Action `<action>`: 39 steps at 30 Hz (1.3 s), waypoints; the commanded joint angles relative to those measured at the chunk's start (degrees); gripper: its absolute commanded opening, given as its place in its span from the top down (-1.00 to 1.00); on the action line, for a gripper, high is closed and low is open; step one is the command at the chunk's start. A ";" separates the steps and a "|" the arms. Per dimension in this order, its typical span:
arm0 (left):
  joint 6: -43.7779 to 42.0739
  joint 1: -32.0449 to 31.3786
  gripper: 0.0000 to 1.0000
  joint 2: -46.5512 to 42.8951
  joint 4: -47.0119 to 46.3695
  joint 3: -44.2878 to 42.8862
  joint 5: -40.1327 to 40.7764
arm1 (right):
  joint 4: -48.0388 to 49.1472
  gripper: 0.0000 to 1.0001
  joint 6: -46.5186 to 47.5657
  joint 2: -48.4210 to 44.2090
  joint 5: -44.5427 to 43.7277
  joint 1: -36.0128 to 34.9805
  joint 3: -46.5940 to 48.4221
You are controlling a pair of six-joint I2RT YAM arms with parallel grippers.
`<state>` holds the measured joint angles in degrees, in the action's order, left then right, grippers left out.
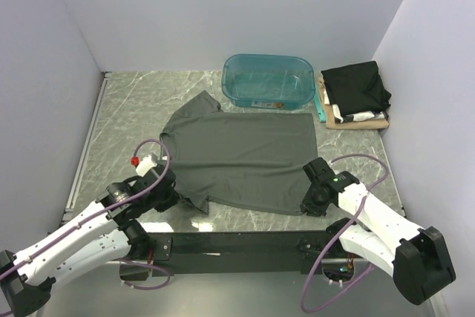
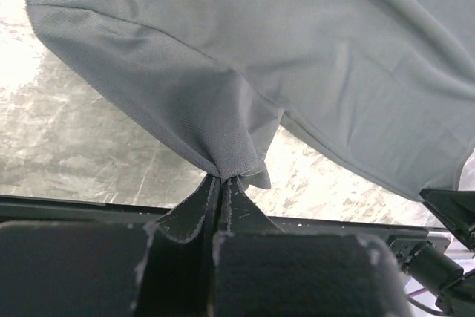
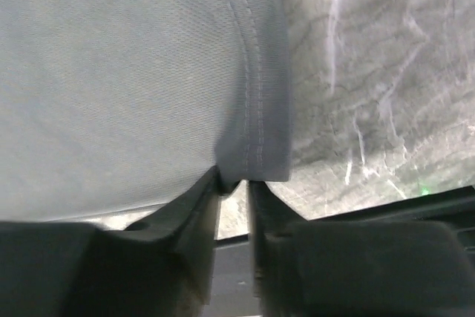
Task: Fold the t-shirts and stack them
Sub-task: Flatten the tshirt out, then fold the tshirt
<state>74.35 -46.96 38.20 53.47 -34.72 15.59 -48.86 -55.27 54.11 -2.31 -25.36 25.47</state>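
A dark charcoal-grey t-shirt (image 1: pixel 245 157) lies spread flat in the middle of the table, its neck to the left. My left gripper (image 1: pixel 172 197) is at the shirt's near left corner. In the left wrist view the left gripper (image 2: pixel 223 177) is shut on a bunched fold of the grey cloth (image 2: pixel 297 50). My right gripper (image 1: pixel 308 202) sits at the near right hem corner. In the right wrist view the right gripper (image 3: pixel 236 182) has its jaws a narrow gap apart, and the stitched hem corner (image 3: pixel 256 146) rests at its tips.
A translucent teal tub (image 1: pixel 267 79) stands behind the shirt. To its right is a folded stack with a black t-shirt (image 1: pixel 356 87) on top and a tan one (image 1: pixel 364 122) at the bottom. White walls close in three sides of the marble table (image 1: pixel 126 109).
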 commanded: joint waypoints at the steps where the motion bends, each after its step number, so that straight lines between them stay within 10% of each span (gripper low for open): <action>1: 1.15 -0.06 0.99 -0.93 2.07 -2.37 2.16 | 2.19 0.49 0.42 -1.02 -2.70 -0.04 -0.07; 5: 0.19 -0.06 0.99 -1.45 3.04 -3.34 -0.56 | -1.31 0.84 1.83 -1.72 -1.91 -0.04 1.33; 24: 1.77 -0.06 0.99 -7.86 17.64 -8.96 -14.98 | -16.09 0.86 4.46 -8.76 5.38 -0.48 6.34; 39: 1.94 -0.06 0.99 -1.55 7.62 -11.60 -0.57 | -8.45 0.85 7.54 -2.70 0.90 -0.47 10.64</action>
<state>75.75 -46.96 35.92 64.42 -43.31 9.43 -60.34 -49.12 49.54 0.43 -25.54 33.19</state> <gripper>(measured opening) 0.022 0.076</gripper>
